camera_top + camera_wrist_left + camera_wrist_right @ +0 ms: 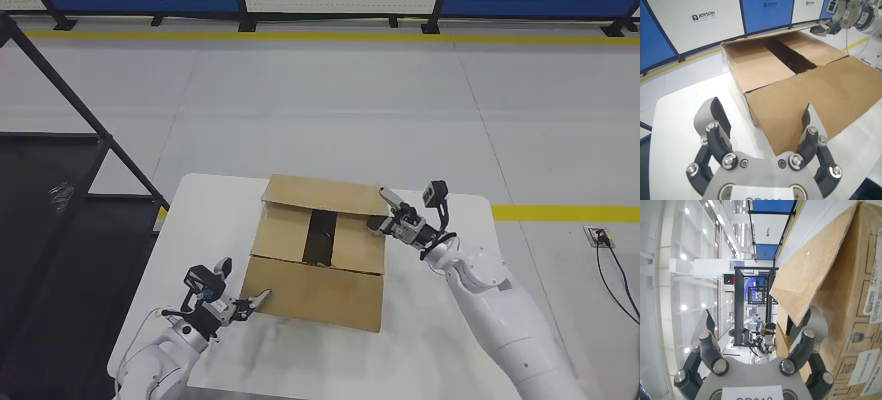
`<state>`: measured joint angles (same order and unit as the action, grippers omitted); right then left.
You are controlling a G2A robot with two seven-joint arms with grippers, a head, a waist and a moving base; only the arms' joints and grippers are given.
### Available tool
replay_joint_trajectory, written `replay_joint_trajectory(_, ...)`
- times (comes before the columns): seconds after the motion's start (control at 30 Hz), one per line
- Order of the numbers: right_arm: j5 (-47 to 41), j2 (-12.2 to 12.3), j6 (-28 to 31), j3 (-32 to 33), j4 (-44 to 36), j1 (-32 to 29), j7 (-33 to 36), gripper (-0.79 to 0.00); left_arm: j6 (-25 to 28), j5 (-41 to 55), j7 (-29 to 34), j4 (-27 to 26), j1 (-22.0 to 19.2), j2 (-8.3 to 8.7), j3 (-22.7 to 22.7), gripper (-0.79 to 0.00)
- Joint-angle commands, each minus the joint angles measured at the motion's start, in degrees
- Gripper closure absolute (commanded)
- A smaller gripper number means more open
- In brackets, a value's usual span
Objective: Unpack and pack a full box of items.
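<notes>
A brown cardboard box [300, 235] stands in the middle of the white table [440, 340]. Its two inner flaps lie nearly flat with a dark gap [320, 236] between them. The near outer flap [315, 292] hangs out and down toward the front; the far outer flap [320, 193] is raised. My left gripper [246, 298] is open at the near flap's left corner, and the flap [810, 98] edge runs between its fingers [721, 113]. My right gripper [382, 210] is open at the box's far right corner. One of its fingers [810, 321] sits under the corner of the raised flap [806, 272].
A black metal rack [60, 200] stands close to the table's left side. Bare tabletop lies to the right of the box and along the front edge. The right gripper [821, 30] hangs over the box's far side in the left wrist view.
</notes>
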<state>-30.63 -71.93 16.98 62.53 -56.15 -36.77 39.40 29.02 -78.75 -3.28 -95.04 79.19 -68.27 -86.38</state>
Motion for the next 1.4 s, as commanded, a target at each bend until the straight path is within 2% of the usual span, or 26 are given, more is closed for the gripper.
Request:
replay_joint_trajectory(0.0,-0.1,-0.4,0.5,-0.4,1.2,1.3,-1.3,-0.785,-0.1,-0.1,0.2,0.1,-0.1,0.02,0.3,-0.785)
replay_joint_trajectory(0.37,-1.3,-4.0,2.6,-4.2,10.9,10.0,-7.8,-0.785,-0.7,-0.2,0.3,0.1,-0.1,0.19,1.4,-0.785)
replay_joint_trajectory(1.0,12.3,-12.2,7.9,-13.6,28.9,21.1,-33.0,-0.785,-2.4,0.4,-0.5,0.5,1.2,0.48,1.8,-0.785)
replay_joint_trajectory(1.37,17.5,-16.1,4.9,-16.4,36.8,24.7,-36.1,-0.785,-3.0,0.6,-0.8,0.8,1.2,0.63,2.0,-0.785)
